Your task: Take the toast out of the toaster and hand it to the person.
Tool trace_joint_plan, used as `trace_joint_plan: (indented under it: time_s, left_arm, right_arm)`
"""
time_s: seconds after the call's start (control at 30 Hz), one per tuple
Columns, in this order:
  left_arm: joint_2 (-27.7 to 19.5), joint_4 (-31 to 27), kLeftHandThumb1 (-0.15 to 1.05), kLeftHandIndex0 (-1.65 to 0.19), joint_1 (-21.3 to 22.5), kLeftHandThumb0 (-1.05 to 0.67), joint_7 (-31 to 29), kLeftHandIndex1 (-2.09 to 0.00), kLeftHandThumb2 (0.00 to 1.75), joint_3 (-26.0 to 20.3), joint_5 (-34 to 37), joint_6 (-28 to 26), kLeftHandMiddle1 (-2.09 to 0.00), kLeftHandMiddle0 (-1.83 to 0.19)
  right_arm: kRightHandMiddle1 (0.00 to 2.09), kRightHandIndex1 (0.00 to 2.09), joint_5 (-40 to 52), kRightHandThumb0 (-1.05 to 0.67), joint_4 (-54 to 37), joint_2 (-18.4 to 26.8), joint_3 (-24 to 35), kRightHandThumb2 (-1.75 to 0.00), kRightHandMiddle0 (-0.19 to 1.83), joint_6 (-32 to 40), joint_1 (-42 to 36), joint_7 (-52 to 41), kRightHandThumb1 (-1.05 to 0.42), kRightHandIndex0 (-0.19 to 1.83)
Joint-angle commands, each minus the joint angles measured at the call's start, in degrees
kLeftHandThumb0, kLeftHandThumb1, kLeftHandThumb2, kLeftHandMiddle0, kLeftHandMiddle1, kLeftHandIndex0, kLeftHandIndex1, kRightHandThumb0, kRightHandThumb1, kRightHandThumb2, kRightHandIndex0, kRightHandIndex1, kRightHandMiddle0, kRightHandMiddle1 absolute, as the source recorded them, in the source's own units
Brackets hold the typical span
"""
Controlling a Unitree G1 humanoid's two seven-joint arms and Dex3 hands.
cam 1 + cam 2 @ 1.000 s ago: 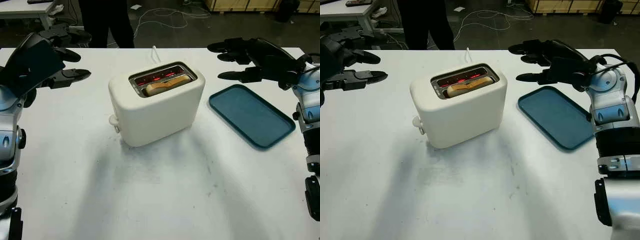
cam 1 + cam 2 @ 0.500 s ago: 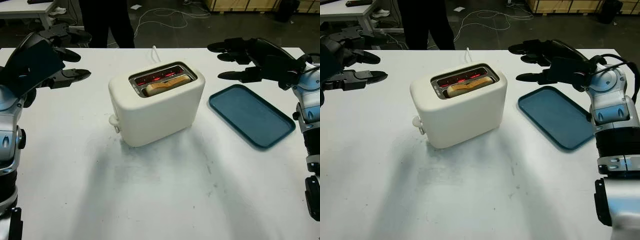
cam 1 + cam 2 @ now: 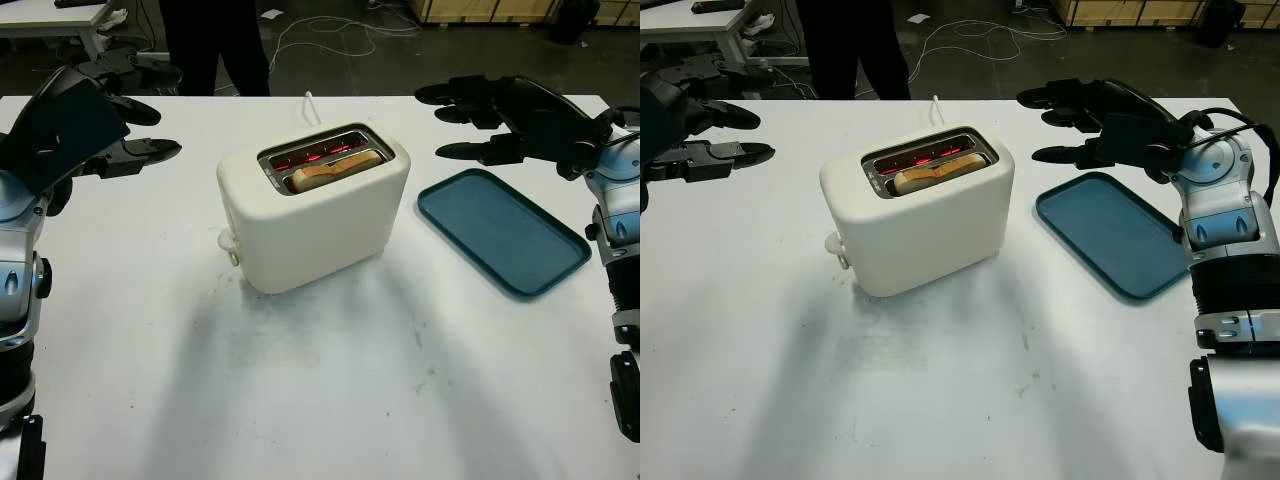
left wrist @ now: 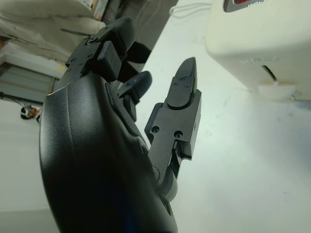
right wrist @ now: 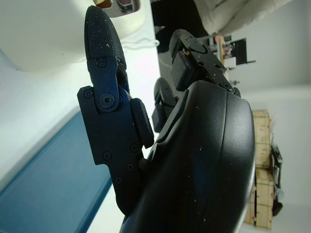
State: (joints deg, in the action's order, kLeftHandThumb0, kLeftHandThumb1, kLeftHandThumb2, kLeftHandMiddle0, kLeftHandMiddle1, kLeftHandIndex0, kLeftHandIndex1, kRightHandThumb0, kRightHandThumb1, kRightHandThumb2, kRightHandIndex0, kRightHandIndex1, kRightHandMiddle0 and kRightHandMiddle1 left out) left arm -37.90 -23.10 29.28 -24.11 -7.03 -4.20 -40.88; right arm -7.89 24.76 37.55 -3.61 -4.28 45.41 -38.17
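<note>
At the middle of the white desk [image 3: 300, 400] stands a cream toaster [image 3: 312, 215], set at a slant so that its lever knob [image 3: 227, 241] faces the near left. Its two slots run along the top; the far slot glows red inside, and the toast [image 3: 335, 170] sits in the nearer slot, its browned upper edge level with the metal rim and not raised above it. A white cord [image 3: 309, 107] leads from behind the toaster toward the far edge of the desk. To the right of the toaster, near but not touching it, a dark teal tray [image 3: 502, 232] lies flat on the desk with nothing on it. The left hand [image 3: 125, 110] is held above the far left part of the desk, well apart from the toaster, open and holding nothing, its fingertips pointing toward the toaster. The right hand [image 3: 485, 120] hangs above the far right of the desk, over the far corner of the tray, likewise open and holding nothing, its fingertips turned toward the toaster's right end without touching it. Beyond the far edge of the desk a person in dark trousers [image 3: 215, 45] stands on the floor, where loose cables [image 3: 330, 30] trail.
</note>
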Motion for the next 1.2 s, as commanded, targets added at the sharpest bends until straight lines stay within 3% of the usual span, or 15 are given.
trace_joint_plan:
  time_s: [0.0, 1.17]
  left_arm:
    - [0.15, -0.16, 0.91, -0.27, -0.35, -0.03, 0.54, -0.53, 0.10, -0.41, 0.38, -0.04, -1.01, -0.11]
    - [0.17, -0.36, 0.92, -0.25, -0.45, -0.03, 0.10, -0.53, 0.11, -0.52, 0.51, -0.40, -1.01, -0.08]
  right_arm:
    - [0.00, 0.01, -0.05, -0.74, -0.81, 0.02, -0.09, -0.19, 0.36, 0.63, 0.09, 0.14, -0.92, 0.36]
    - [0.00, 0.00, 0.80, -0.68, -1.26, -0.30, 0.15, -0.16, 0.35, 2.17, -0.08, -0.34, -0.92, 0.34]
